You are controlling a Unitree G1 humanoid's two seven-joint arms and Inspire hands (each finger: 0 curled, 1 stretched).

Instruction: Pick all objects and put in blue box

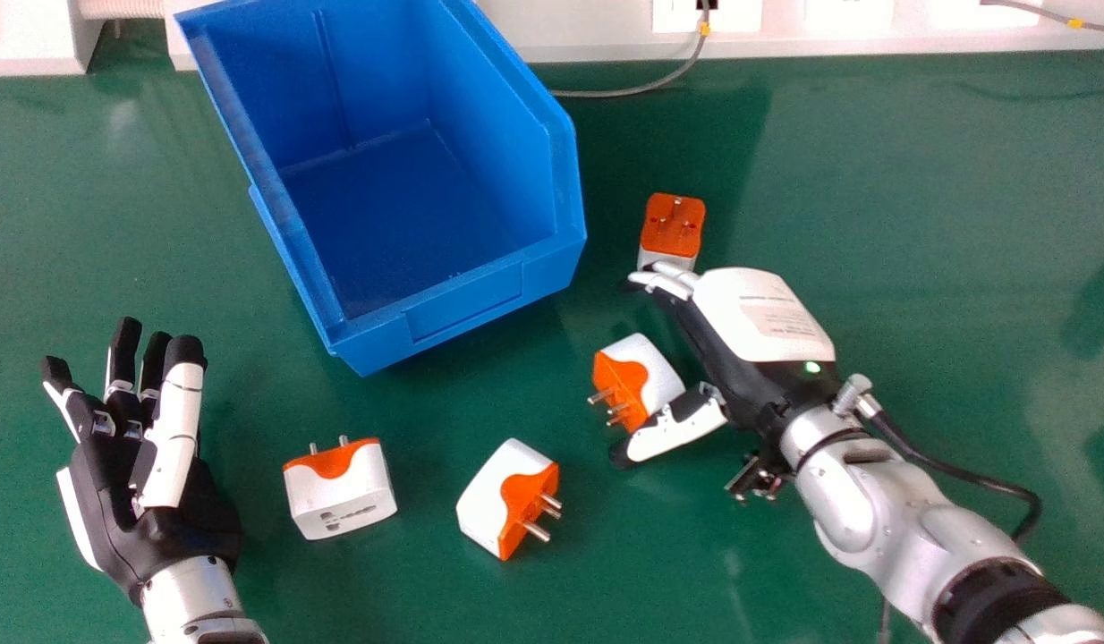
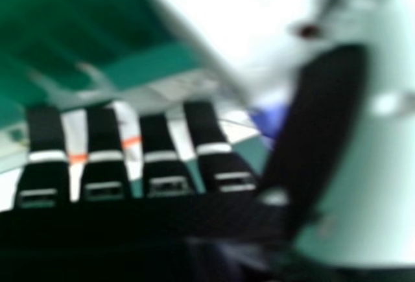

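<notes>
With twelve o'clock taken as straight away from the robot, the blue box [image 1: 467, 304] is set on the bench [image 1: 874, 179] with its low front wall turned towards five o'clock, presumably so that things can be dropped in easily. Around it, all four plugs are seen outside: the far plug [image 1: 675, 224] at three o'clock, the near plug [image 1: 637, 380] at four, the middle plug [image 1: 507, 496] at five and the end plug [image 1: 337, 496] at six. The near plug is bracketed by the right hand [image 1: 753, 313], its fingers extended and thumb spread, probably so that a pinch can be made. The left hand [image 1: 176, 523] is rested at seven o'clock, fingers loosely open.

The far plug's base is covered by the right fingers, and the near plug's corner by the thumb; whether either is touched cannot be told. The box's far end is cut off. In the right hand view, the pale block [image 2: 227, 23] can hardly be identified.
</notes>
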